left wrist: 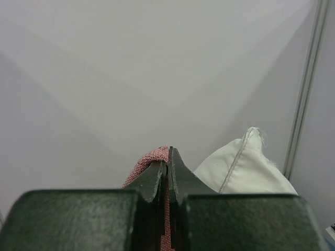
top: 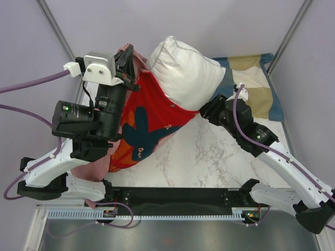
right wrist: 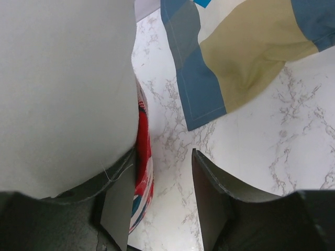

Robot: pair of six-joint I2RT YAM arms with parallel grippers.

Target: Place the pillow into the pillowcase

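Note:
The white pillow (top: 186, 70) lies tilted at the back centre, its lower end inside the mouth of the red pillowcase (top: 149, 117), which spreads toward the front left. My left gripper (top: 127, 56) is raised at the case's far left edge and shut on its pink-red fabric (left wrist: 152, 159). A pillow corner (left wrist: 246, 167) shows to its right. My right gripper (top: 208, 109) is open at the pillow's lower right edge. In the right wrist view the gripper (right wrist: 162, 175) holds nothing. Its left finger (right wrist: 118, 204) lies against the pillow (right wrist: 63, 89), beside the pillowcase edge (right wrist: 142, 157).
A blue, tan and cream checked cloth (top: 256, 78) lies at the back right, partly under the white pillow; it also shows in the right wrist view (right wrist: 235, 57). The marble table (top: 209, 157) shows in front. Frame posts stand at both back corners.

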